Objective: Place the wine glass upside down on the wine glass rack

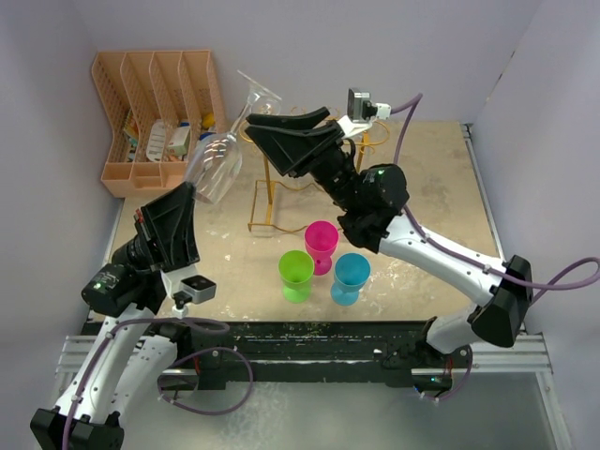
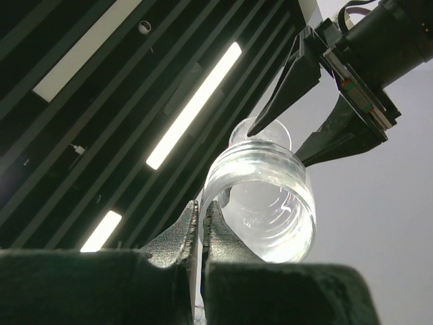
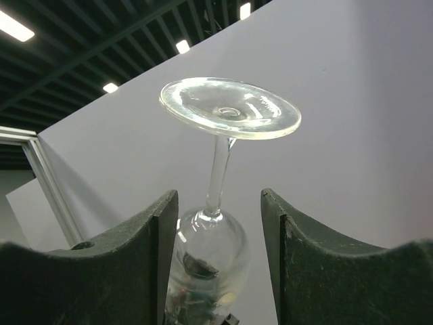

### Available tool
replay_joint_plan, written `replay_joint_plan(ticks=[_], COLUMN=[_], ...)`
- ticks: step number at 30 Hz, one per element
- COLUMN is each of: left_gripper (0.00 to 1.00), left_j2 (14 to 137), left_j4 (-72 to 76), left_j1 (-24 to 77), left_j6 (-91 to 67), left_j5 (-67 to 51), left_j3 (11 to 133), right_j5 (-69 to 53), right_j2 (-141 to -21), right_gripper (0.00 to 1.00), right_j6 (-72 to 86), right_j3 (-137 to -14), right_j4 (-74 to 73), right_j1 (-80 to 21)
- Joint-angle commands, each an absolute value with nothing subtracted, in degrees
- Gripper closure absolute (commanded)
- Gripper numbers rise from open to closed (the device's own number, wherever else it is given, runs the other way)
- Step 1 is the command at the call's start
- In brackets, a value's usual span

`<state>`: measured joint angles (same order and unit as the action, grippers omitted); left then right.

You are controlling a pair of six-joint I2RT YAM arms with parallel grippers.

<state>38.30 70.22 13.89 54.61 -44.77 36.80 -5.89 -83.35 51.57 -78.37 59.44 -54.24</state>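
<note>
Two arms on this. Left gripper is pinched tight on the bowl rim of the wine glass, held aloft with its foot tilted up-right. Right gripper stands open just short of the stem, not gripping. The glass looks thin, slick and fragile, so we take the stem. Peach organiser sits far left. Wine glass rack is partly under the right arm, plastic cups just in front.

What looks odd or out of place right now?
The wine glass hangs tilted, pinched by its rim between the shut fingers of the left gripper, while the open fingers of the right gripper approach its stem. That rim hold looks precarious. Nothing looks spilled or broken.
</note>
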Motion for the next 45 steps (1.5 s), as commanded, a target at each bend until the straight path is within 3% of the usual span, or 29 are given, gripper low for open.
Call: replay_joint_plan(ticks=[1,20,24,28,34,35,42,45], left_gripper=[1.0,1.0,1.0,1.0,1.0,1.0,1.0,1.0], left_j2=[38.4,40.6,40.6,40.5,40.4,40.4,41.1,42.0], left_j4=[74.6,76.1,76.5,76.5,76.6,76.7,78.5,79.2], left_j1=[13.7,13.8,13.9,14.0,14.2,14.2,14.4,14.5], left_j6=[54.1,54.2,54.2,54.2,54.2,54.2,54.8,55.0], left_j5=[-44.2,-43.3,-43.5,-43.8,-44.2,-44.3,-44.6,-43.9], left_j3=[36.8,35.7,35.3,34.8,34.2,34.0,33.5,34.0], right_j5=[-5.2,-7.3,-7.5,-7.8,-7.7,-7.7,-8.0,-7.7], right_j2=[-84.9,-88.0,-88.4,-88.9,-89.3,-89.3,-89.6,-89.5], right_gripper=[0.46,0.68,0.78,0.99,0.66,0.66,0.83,0.99], right_j6=[50.9,51.6,51.6,51.2,50.9,50.9,50.4,50.3], right_j3=[-82.1,-83.8,-83.9,-84.2,-84.2,-84.1,-84.1,-83.6], right_j4=[63.1,65.0,65.3,65.5,66.4,66.6,66.9,67.3], right_j1=[-55.3,-56.4,-56.4,-56.4,-56.4,-56.4,-56.4,-56.4])
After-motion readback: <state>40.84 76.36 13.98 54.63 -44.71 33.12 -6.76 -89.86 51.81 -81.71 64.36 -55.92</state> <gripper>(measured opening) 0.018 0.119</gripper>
